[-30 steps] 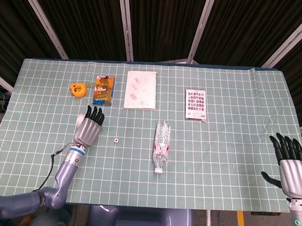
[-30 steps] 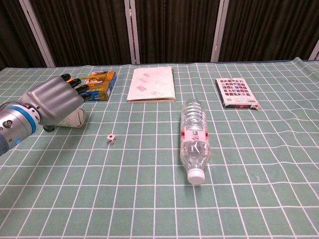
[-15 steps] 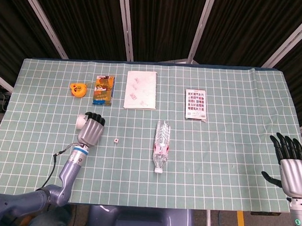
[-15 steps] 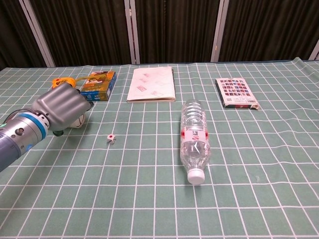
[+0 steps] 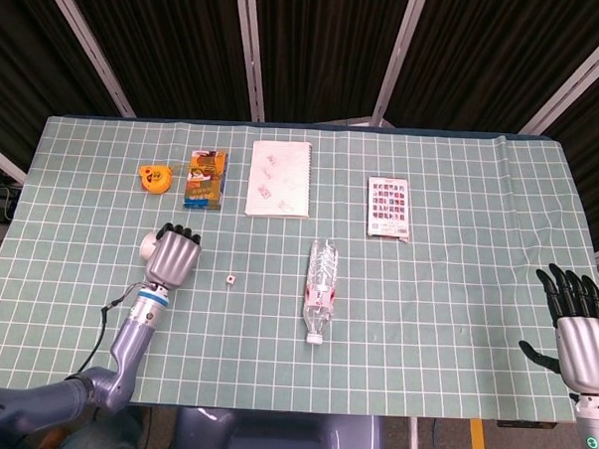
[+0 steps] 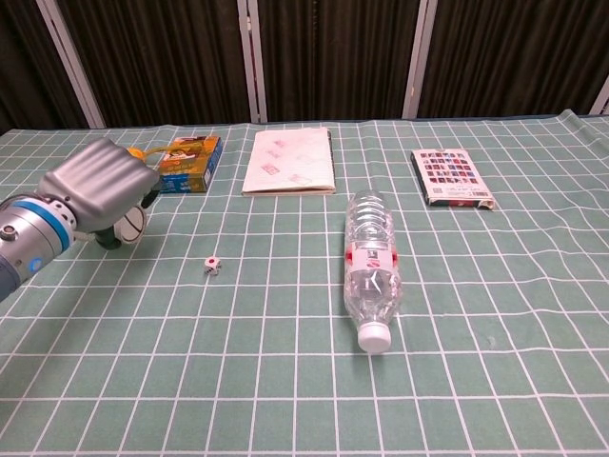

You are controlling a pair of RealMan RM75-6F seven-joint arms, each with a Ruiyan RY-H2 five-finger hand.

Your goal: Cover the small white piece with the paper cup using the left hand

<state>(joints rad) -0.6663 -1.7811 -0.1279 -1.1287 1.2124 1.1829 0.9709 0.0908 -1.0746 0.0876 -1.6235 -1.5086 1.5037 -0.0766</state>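
Left hand has its fingers wrapped around the paper cup, grasping it near the table's left side; cup rim faces the camera in chest view, so it's tipped sideways, not upright. Can't tell if it's lifted or touching the surface. Small white piece sits on the table just right of that hand, apart from the cup, uncovered. Right hand at the front right corner, fingers spread, holding nothing. Plastic bottle lies on its side mid-table, cap toward the front edge. Along the back: orange tape measure, small box, notebook, card pack.
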